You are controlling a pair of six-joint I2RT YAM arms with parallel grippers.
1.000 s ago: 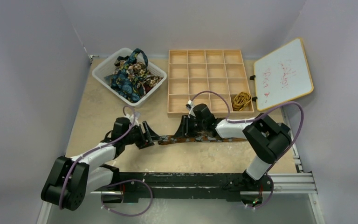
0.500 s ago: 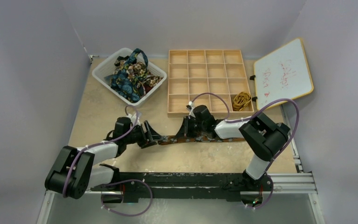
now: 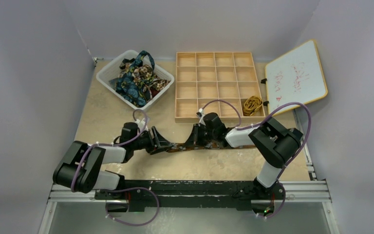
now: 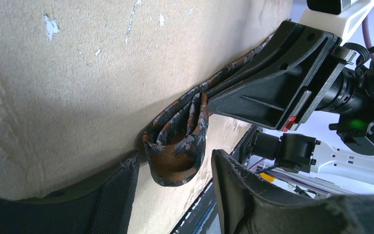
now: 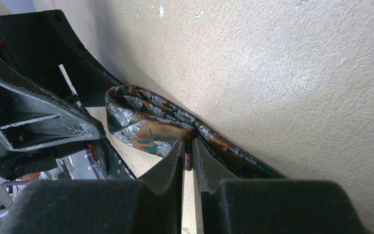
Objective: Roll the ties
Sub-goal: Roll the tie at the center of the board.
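Brown tie [image 5: 141, 117] on table [image 3: 102, 117]; right hand [image 5: 188, 146] clamped on it; left hand [image 4: 174, 163] spread, straddling folded end at tie's 9 o'clock.

Tie [image 3: 180, 146] lies on table [image 3: 107, 117], between left gripper [image 3: 168, 146] and right gripper [image 3: 192, 142]. Basket [image 3: 108, 73] of ties [image 3: 137, 78] behind-left; tray [image 3: 214, 73] behind; whiteboard [image 3: 297, 78] right.

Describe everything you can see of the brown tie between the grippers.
The brown tie is woven-looking fabric, dark brown with orange and grey blotches. It lies flat along the table, its left end folded into a small loose loop. The right gripper pinches it beside the loop; the open left gripper straddles the loop.
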